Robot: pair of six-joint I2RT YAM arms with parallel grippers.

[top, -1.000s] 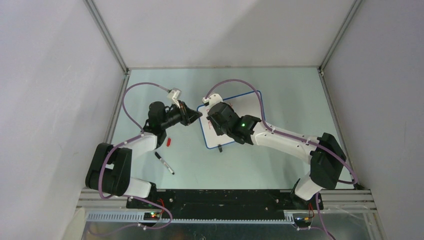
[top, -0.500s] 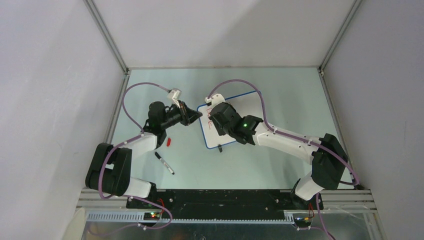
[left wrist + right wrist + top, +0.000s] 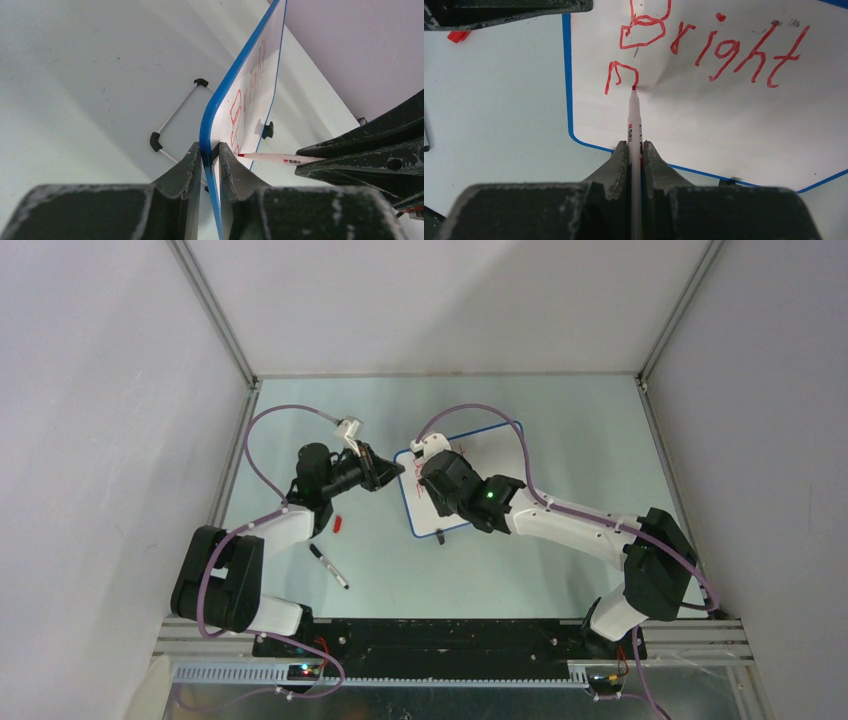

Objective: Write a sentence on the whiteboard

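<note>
The whiteboard, white with a thin blue rim, is propped up at the table's middle. My left gripper is shut on its blue left edge, one finger on each face. My right gripper is shut on a white marker, whose red tip touches the board. The sentence reads "Bright" in red on the top line. Below its B, the marker tip rests on the end of a part-drawn red letter. In the left wrist view the marker points at the whiteboard from the right.
A red cap and a black marker lie on the table to the left of the board. A white wire stand with black ends shows behind the board. Grey enclosure walls close in the table on three sides.
My right wrist has shifted slightly over the board with the marker, and a little more red writing shows beside it. The left arm and the board have stayed put.
</note>
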